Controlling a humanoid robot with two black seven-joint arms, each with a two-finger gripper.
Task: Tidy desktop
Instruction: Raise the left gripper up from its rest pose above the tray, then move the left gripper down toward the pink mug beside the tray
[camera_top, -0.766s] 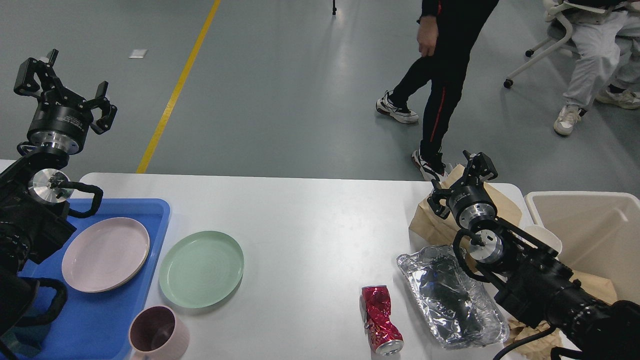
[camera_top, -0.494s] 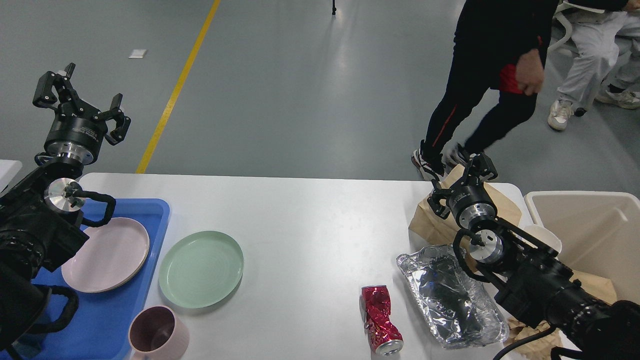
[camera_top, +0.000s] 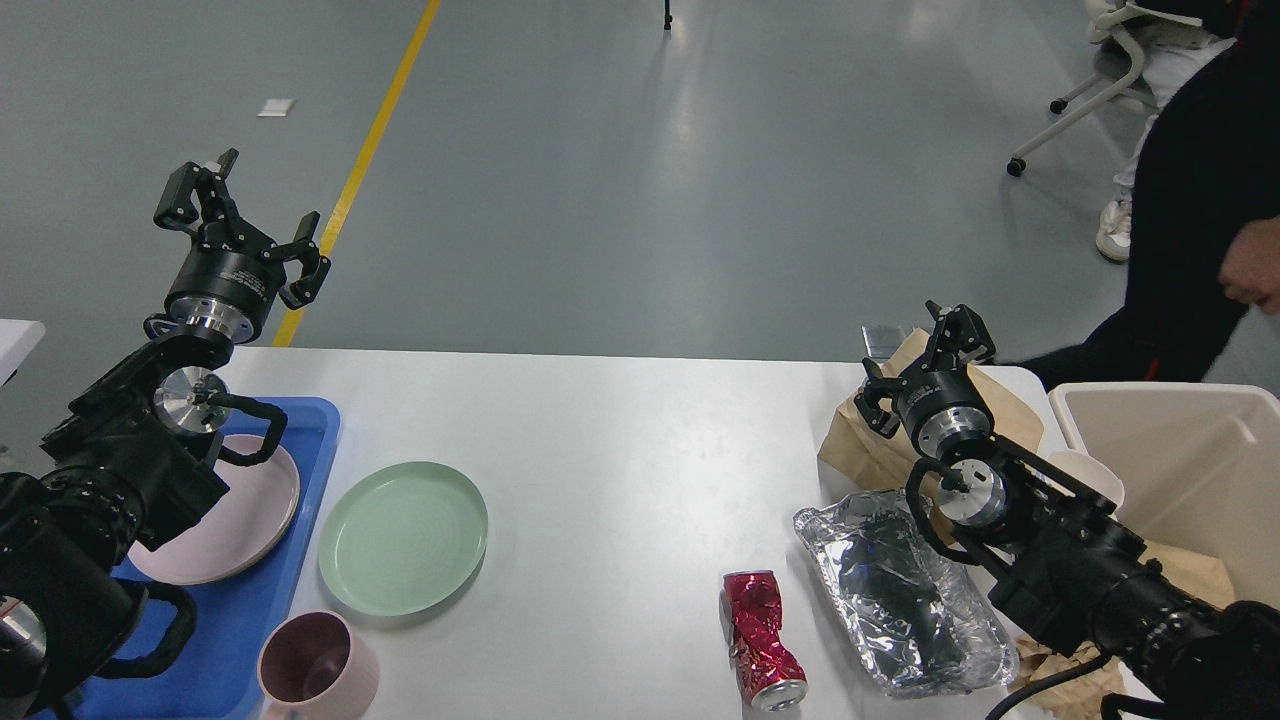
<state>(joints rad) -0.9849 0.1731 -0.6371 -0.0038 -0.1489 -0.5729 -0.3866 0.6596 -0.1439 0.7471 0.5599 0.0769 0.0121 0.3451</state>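
Now the white tabletop (camera_top: 620, 440) fills the lower half of the head view, from 9 o'clock across to 3 o'clock. Left tool (camera_top: 240, 215) hangs up at 10 o'clock, above the tabletop's far left corner, fingers spread wide and holding nothing. Beneath that arm sits the blue tray (camera_top: 300, 420) with a pink plate (camera_top: 265, 500) in it, partly hidden by the arm. Just beside the tray on the bare tabletop lies a green plate (camera_top: 403, 535), and at 7 o'clock a mauve mug (camera_top: 315, 670) stands near the front edge. Over at 3 o'clock the right tool (camera_top: 925, 355) sits over a brown paper bag (camera_top: 870, 440); its fingers look somewhat apart, empty. Below it lies a crumpled foil tray (camera_top: 880, 580), and just left of that a crushed red can (camera_top: 760, 640) on its side. A beige bin (camera_top: 1200, 470) stands at the right edge, a white cup (camera_top: 1095, 475) beside it.
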